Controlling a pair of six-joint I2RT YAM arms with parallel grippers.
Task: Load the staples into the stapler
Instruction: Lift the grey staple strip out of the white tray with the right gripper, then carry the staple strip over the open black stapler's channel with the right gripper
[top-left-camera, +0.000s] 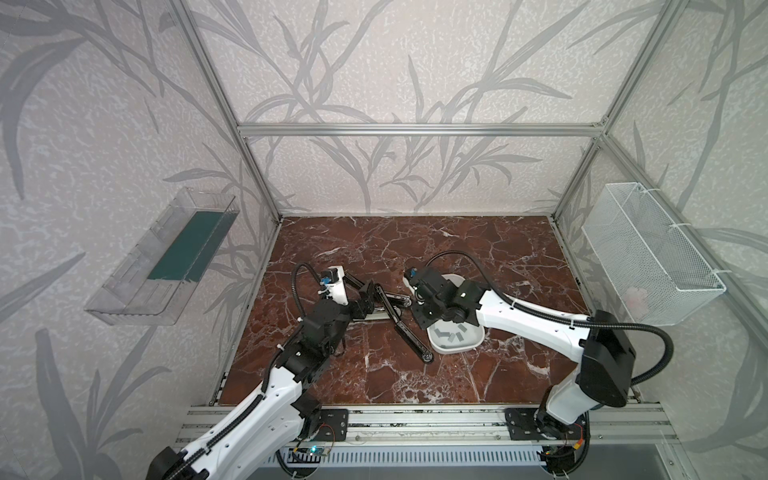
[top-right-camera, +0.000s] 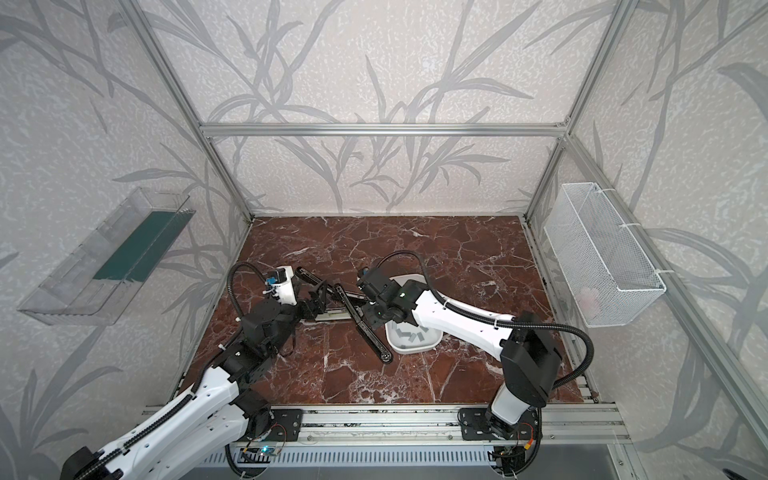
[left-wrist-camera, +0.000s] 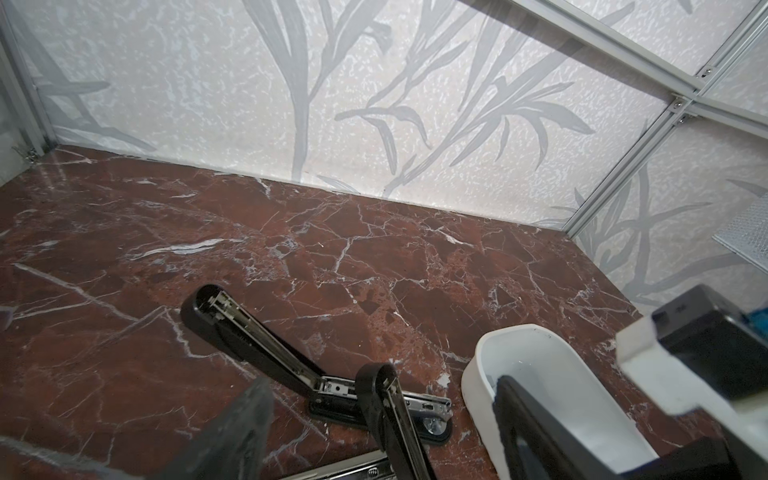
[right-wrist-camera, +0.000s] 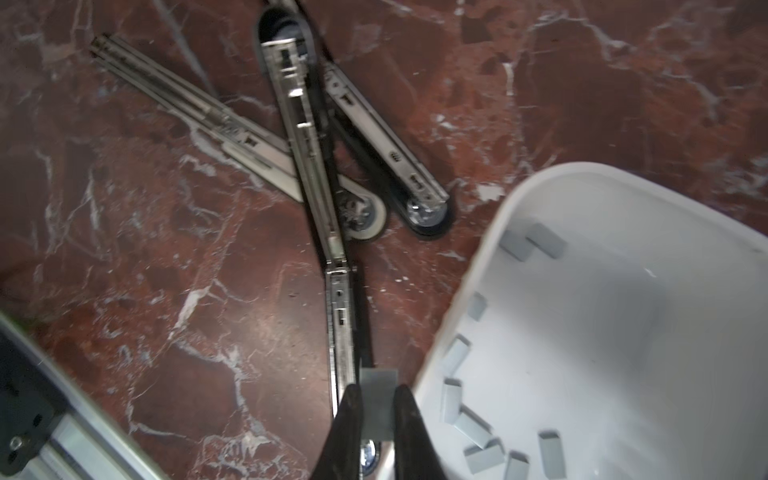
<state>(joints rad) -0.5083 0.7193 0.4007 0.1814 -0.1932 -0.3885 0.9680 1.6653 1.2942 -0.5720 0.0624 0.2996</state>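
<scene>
A black stapler (top-left-camera: 409, 332) lies opened out long on the red marble, metal channel (right-wrist-camera: 309, 166) facing up. In the right wrist view my right gripper (right-wrist-camera: 377, 395) is shut on a flat grey strip of staples (right-wrist-camera: 377, 382), right beside that channel's near end and next to the white tray's rim (right-wrist-camera: 465, 291). More staples (top-left-camera: 451, 334) (top-right-camera: 411, 334) lie loose in the tray. My left gripper (left-wrist-camera: 381, 386) is open, its fingers (left-wrist-camera: 245, 419) wide on either side of the stapler's black end (left-wrist-camera: 374, 374), with no contact visible. In a top view it sits at the stapler's far end (top-left-camera: 368, 297).
A second opened black stapler (left-wrist-camera: 257, 332) and a silvery metal one (right-wrist-camera: 187, 104) lie crossed under the long stapler. A clear bin (top-left-camera: 166, 266) hangs on the left wall and a white wire basket (top-left-camera: 648, 253) on the right wall.
</scene>
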